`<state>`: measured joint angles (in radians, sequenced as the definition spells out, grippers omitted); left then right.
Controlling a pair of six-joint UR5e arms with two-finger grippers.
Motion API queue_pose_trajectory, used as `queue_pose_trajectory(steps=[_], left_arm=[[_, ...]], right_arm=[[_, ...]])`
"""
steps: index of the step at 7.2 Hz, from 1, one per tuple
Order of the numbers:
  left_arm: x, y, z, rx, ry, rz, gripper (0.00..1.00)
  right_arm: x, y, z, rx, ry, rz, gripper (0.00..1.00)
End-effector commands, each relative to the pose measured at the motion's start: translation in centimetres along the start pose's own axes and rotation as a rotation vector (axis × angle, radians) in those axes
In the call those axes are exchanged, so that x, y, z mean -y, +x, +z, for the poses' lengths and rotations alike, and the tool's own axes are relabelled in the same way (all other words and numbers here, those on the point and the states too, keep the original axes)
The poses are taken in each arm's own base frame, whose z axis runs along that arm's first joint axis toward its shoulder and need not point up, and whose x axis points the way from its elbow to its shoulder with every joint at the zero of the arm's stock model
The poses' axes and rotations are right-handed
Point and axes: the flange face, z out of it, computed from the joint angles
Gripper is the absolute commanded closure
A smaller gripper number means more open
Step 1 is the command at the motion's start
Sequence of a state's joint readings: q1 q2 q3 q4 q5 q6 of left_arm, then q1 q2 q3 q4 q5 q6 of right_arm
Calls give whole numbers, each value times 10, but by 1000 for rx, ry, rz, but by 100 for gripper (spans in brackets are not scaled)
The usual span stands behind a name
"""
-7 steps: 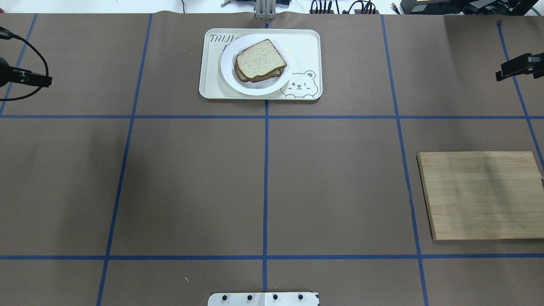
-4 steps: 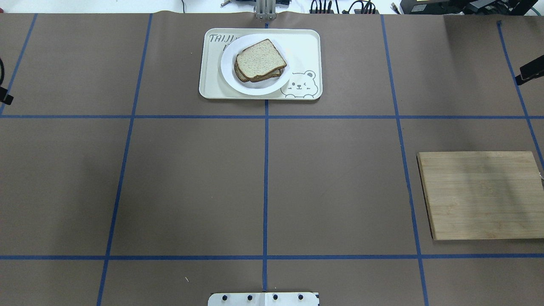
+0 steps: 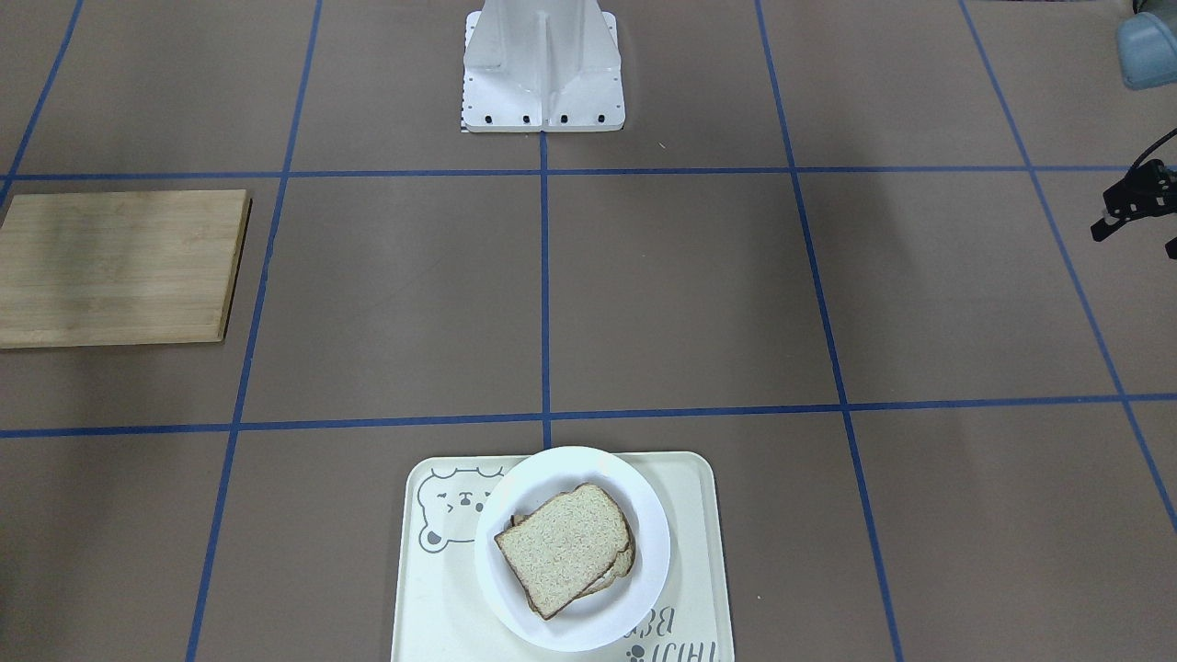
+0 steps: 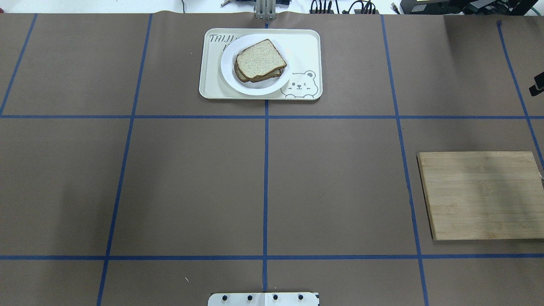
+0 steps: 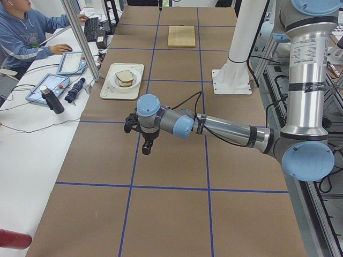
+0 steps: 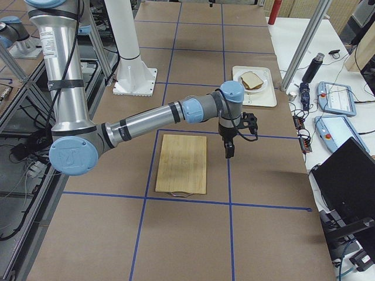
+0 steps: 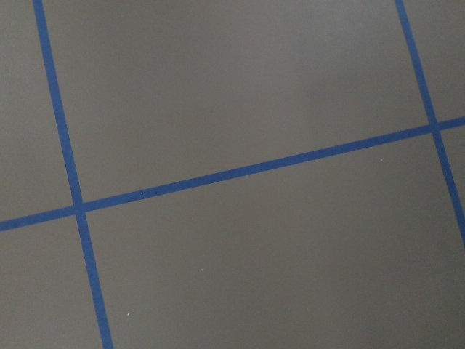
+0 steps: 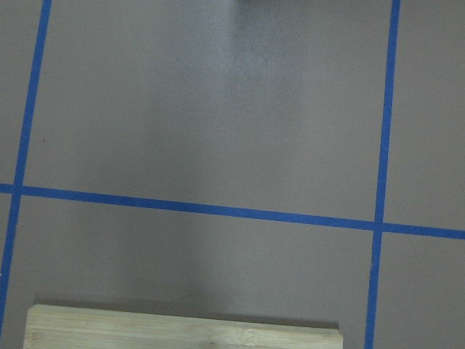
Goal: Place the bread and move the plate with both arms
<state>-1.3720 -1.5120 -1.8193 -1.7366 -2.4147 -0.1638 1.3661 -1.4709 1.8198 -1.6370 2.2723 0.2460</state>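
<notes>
1. bread [image 4: 260,58] lies on plate [image 4: 255,88], plate on tray [image 4: 304,46], far-centre of table.
2. L gripper [image 5: 145,149] over bare table; R gripper [image 6: 229,151] near wood board [image 4: 482,195]; both well apart fm plate.
3. Jaws: can't tell, either side.

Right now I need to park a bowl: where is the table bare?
The middle squares are bare, between the tray, the wooden board on the robot's right and the stand base. Crowded only on the tray: the plate with bread sits there.
</notes>
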Motion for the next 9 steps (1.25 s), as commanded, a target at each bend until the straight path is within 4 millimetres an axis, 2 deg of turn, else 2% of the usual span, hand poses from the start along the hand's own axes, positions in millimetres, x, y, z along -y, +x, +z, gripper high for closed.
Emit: queue_pose_trajectory(steps=[1, 2, 3, 4, 6, 8, 9], left_arm=[[-15, -11, 6, -8, -16, -5, 1], [-19, -11, 10, -14, -14, 14, 1], [-22, -3, 2, -35, -2, 20, 1], [-26, -10, 5, -17, -9, 4, 1], [-25, -11, -3, -15, 6, 11, 1], [-26, -15, -1, -12, 3, -4, 1], [-26, -15, -7, -13, 15, -6, 1]], right_arm=[[-2, 2, 2, 25, -14, 12, 0], [-1, 0, 1, 40, -15, 10, 0], [0, -6, 0, 86, -20, 6, 0], [-1, -11, -3, 110, -20, 0, 0], [-6, -11, -16, 100, 9, -10, 0], [-6, -6, -11, 99, -1, 4, 0], [-6, -8, -12, 97, 3, 8, 0]])
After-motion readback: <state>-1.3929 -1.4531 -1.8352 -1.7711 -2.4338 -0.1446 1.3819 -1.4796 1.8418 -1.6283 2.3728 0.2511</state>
